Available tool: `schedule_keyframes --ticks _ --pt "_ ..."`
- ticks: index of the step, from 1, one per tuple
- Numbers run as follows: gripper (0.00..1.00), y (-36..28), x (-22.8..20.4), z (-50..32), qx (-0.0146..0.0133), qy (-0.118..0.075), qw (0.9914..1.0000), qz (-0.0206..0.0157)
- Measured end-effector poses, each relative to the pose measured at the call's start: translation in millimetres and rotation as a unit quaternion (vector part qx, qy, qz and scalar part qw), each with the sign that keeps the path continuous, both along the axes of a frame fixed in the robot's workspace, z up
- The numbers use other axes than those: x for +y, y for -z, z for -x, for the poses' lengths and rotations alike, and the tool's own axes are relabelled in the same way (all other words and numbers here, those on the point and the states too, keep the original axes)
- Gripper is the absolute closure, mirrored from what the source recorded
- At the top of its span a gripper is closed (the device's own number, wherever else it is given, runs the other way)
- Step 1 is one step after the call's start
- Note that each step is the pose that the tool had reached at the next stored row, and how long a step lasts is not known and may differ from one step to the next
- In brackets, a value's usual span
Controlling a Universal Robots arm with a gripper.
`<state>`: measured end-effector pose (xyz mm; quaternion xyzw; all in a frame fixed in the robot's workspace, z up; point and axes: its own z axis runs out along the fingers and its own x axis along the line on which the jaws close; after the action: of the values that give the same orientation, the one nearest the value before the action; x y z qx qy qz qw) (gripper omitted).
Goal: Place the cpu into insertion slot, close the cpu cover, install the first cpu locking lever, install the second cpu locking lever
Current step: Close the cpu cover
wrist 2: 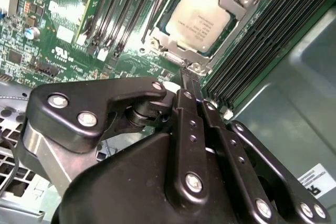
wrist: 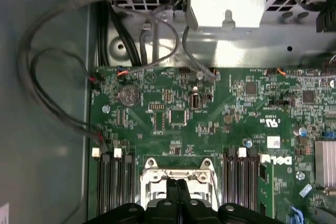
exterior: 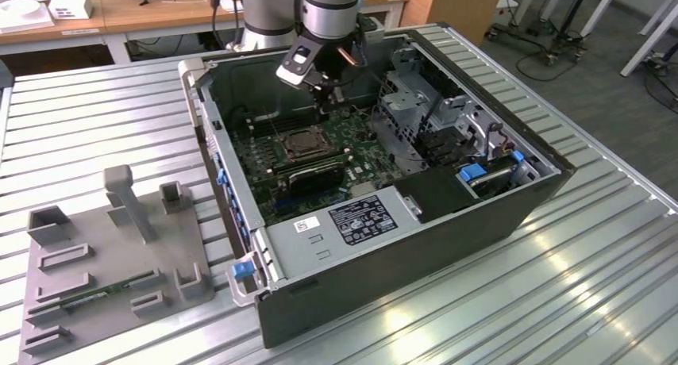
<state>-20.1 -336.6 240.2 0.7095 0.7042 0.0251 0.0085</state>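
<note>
- This looks like a robotics lab or test workshop.
- A slatted metal desk (exterior: 593, 301) carries an open computer case (exterior: 424, 246), with its green motherboard (exterior: 360, 139) laid bare.
- An industrial robot arm (exterior: 330, 8) reaches down into the case from 12 o'clock in the exterior view.
- At 8 o'clock on the desk lies a grey fixture plate (exterior: 106, 254) with upright holders.
- At 11 o'clock a wooden desk (exterior: 159, 12) bears white boxes (exterior: 69, 5).
- At 2 o'clock wheeled stands (exterior: 545, 51) rest on a grey floor (exterior: 593, 71).
</note>
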Motion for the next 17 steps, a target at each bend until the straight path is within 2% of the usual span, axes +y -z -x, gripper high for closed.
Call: schedule_keyframes --ticks 10,14,17 --pt "0.89 0.1 0.0 0.3 -0.0001 -0.001 1.0 0.0004" --pt "0.89 0.1 0.0 0.3 0.0 -0.018 0.99983 0.0003" --pt "0.89 0.1 0.0 0.3 0.0 -0.039 0.99924 0.0003"
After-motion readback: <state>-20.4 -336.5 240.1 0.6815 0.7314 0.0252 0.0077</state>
